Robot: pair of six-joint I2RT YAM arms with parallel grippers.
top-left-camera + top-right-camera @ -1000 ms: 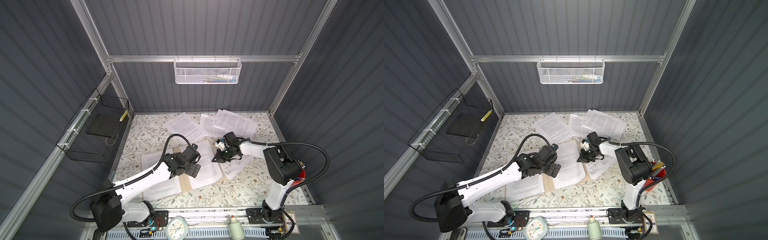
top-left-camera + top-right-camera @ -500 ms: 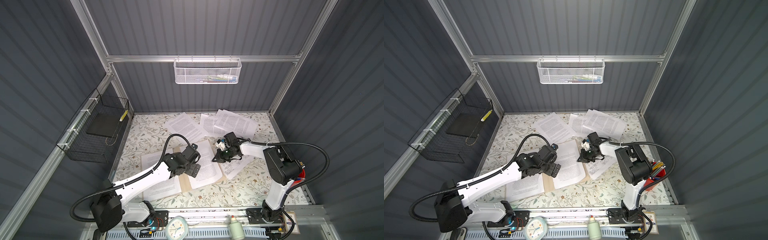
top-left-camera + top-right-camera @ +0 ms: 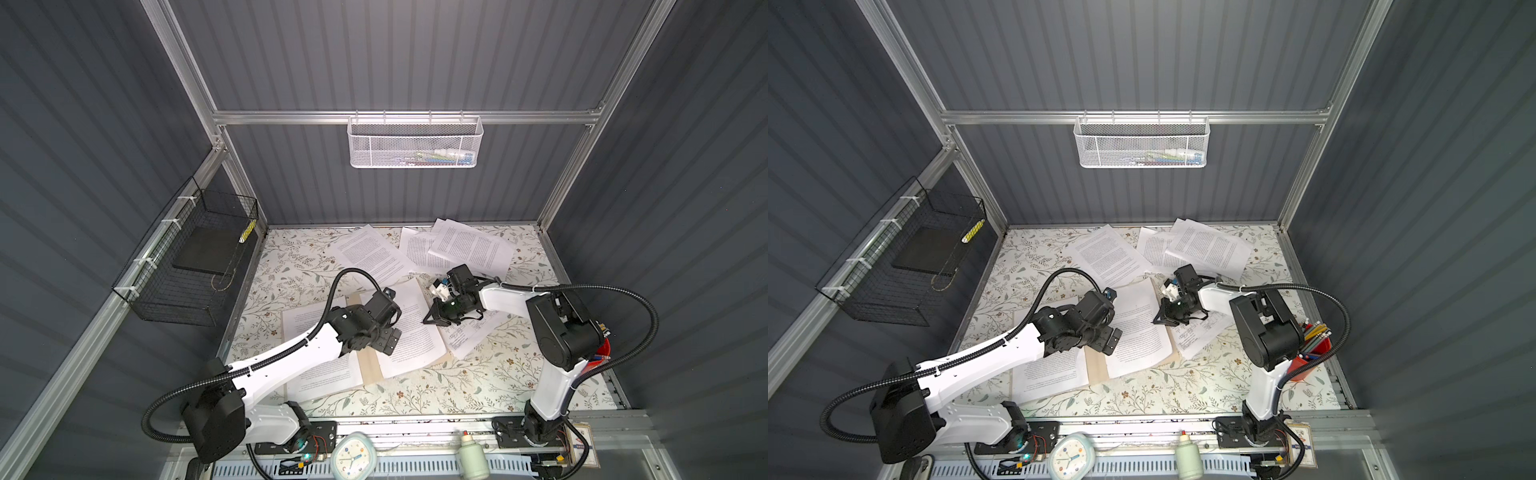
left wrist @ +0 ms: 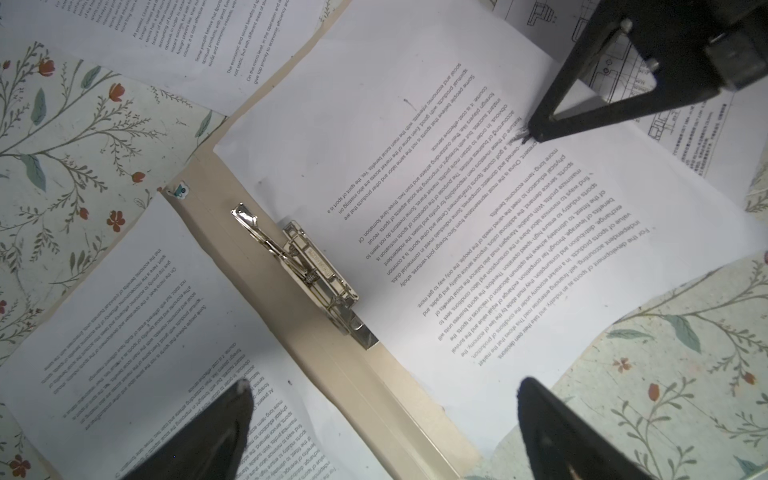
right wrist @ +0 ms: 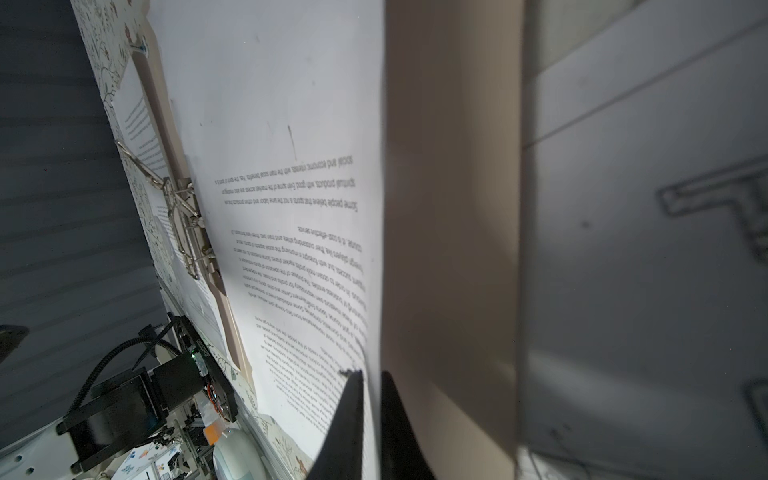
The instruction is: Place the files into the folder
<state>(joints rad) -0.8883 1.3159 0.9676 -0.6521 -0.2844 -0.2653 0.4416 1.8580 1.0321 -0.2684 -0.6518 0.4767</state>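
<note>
Neither arm shifts since before; right gripper [image 4: 533,132] pinches the file sheet [image 4: 457,166] lying in the folder [image 4: 316,357], left gripper [image 4: 384,382] spread wide above its spine

Floral-clothed table [image 3: 478,390] carries the open folder [image 3: 371,370] mid-table, loose files [image 3: 374,253] fanned along the far edge, and a red pencil cup [image 3: 1308,361] near right.
</note>
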